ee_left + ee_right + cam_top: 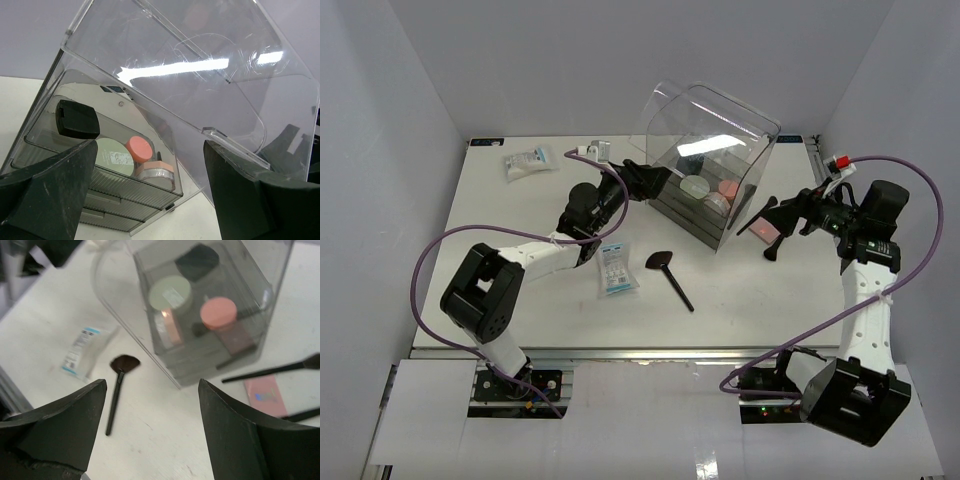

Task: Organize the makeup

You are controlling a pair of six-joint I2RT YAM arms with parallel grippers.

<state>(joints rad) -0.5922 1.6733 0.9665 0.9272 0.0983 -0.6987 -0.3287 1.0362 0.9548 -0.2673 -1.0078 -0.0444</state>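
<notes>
1. My left gripper is spread wide at the left side of the clear box, with nothing between its fingers. The box's curved lid stands raised, its lip just beside one finger; I cannot tell whether they touch.
2. My right gripper hangs over the right side of the table, jaws far apart and empty.
3. The box sits toward the table's far-right corner. Its top tray holds a pale green compact, a coral-lidded pot, a black case and a small clear jar.
4. The pink palette lies flat on the table near the box, toward the right edge. A slim black brush lies between palette and box.
5. Near the table's middle, the fan brush lies just beside a white-and-blue packet, not touching it.
6. A second packet rests near the far-left corner, well apart from everything else.
</notes>
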